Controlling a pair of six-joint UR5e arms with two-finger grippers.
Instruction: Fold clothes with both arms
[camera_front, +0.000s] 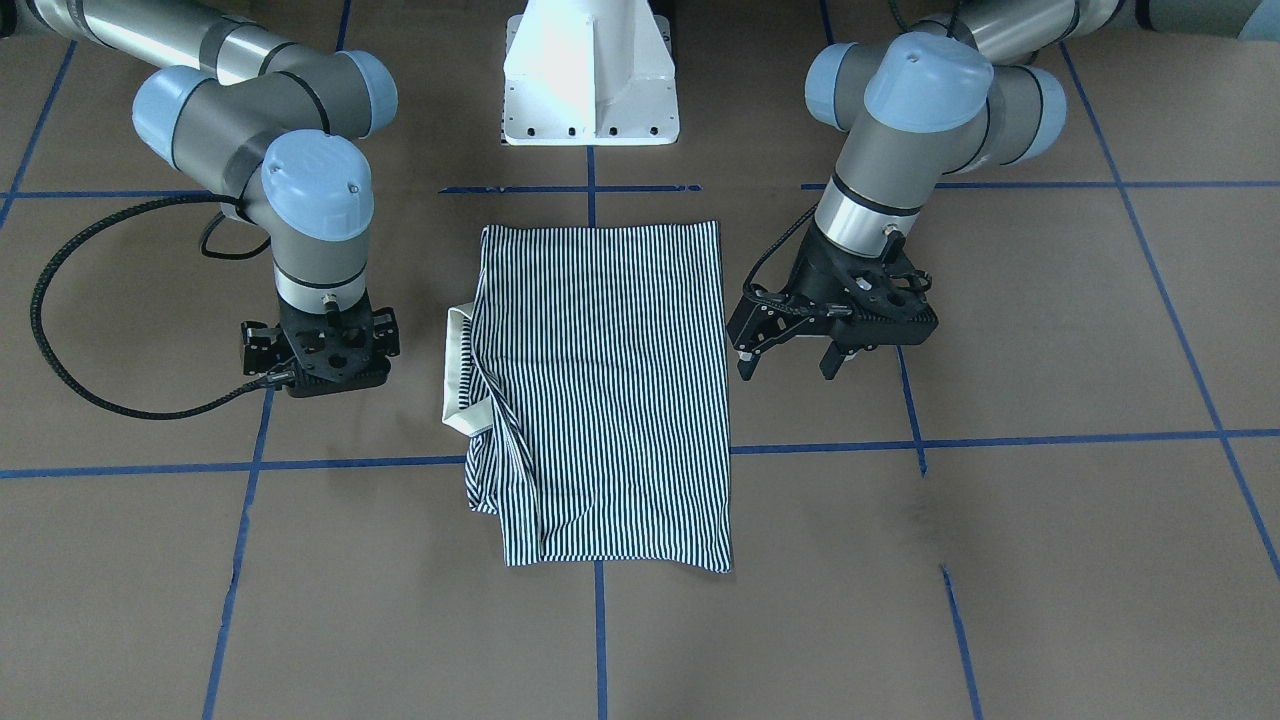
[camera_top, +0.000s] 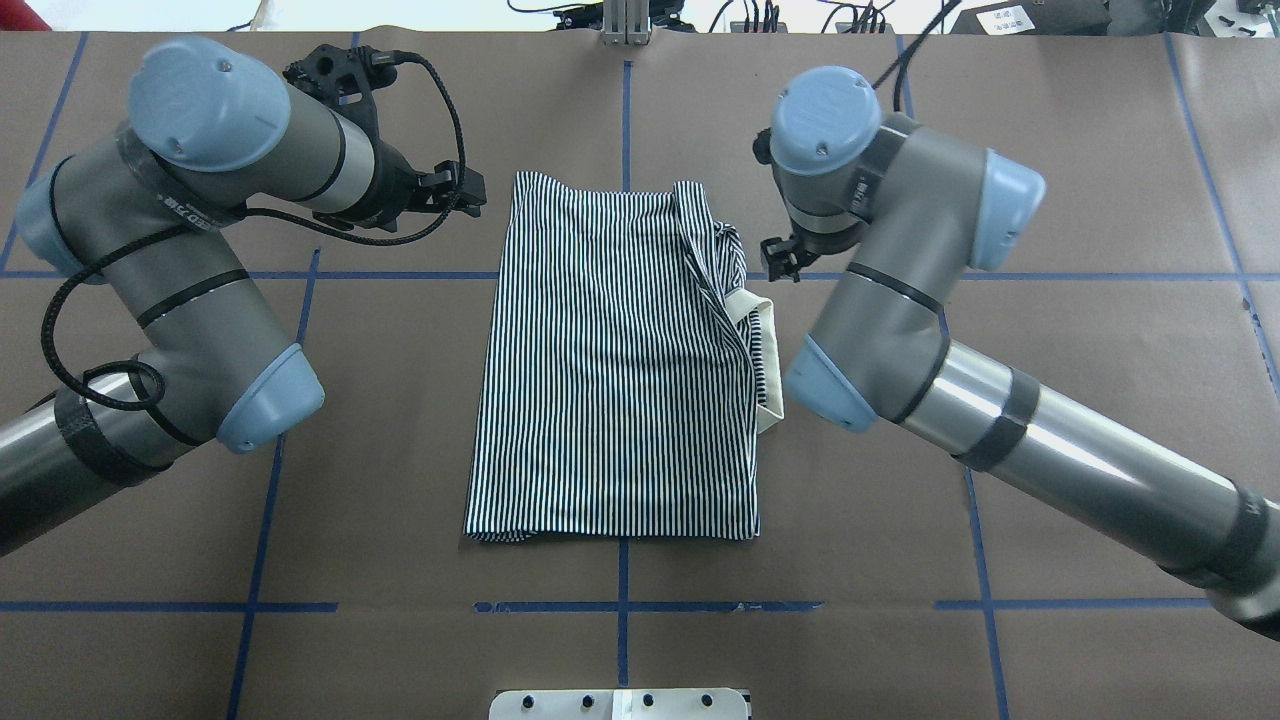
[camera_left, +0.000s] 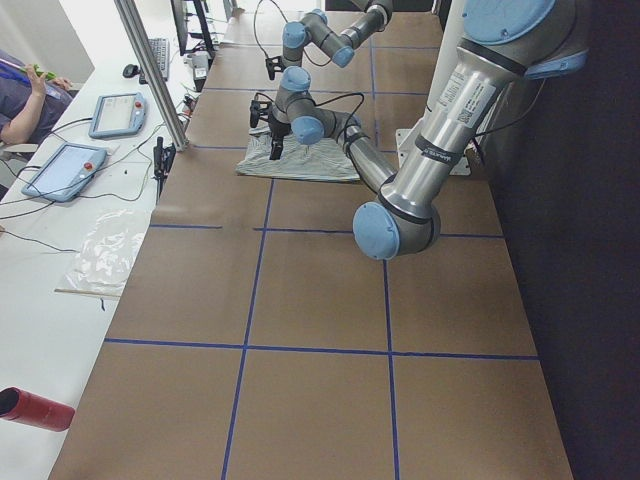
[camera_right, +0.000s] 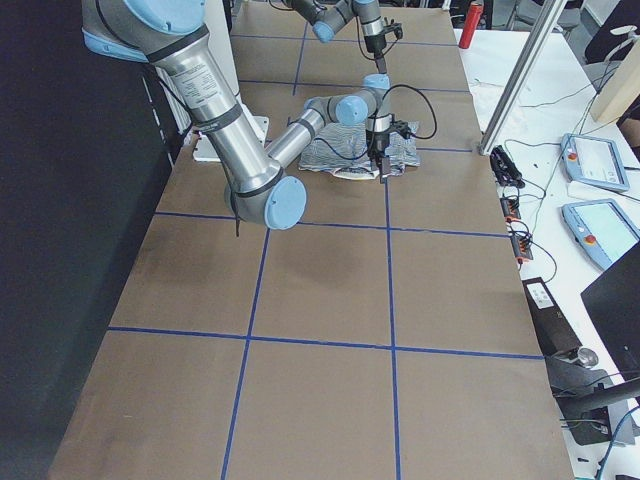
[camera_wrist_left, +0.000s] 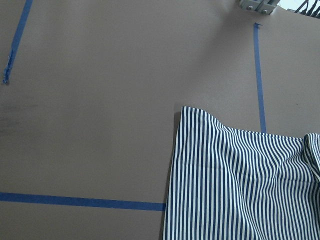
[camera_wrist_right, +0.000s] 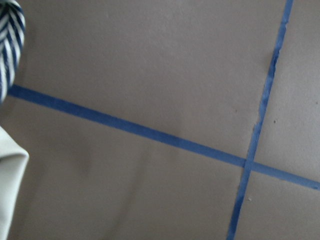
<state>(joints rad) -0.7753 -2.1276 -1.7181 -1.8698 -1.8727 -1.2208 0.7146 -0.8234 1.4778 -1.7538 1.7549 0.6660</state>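
You have the polo shirt (camera_front: 610, 390) lying flat in the middle of the table (camera_front: 1000, 560), already gathered into a long striped rectangle. Its cream collar (camera_front: 458, 372) pokes out past the edge on the robot's right side. The left gripper (camera_front: 790, 362) hangs just beside the shirt's left edge with its fingers spread and nothing between them. The right gripper (camera_front: 320, 352) sits near the collar side, clear of the cloth. Its mounting plate and the arm above partly hide its fingers, but it is open. Expect the shirt to handle as light, limp knit with no stiffness. It will likely sag from any single pinch, and the stacked layers may slide over one another and over the paper surface. The rumpled fold (camera_front: 505, 450) running along the collar side looks loose and could spill open if dragged. A sound hold is probably the two corners of one short end, one per gripper, pinching through every layer at once. Keep off the thicker collar, and lift both sides evenly so the stripes stay square.
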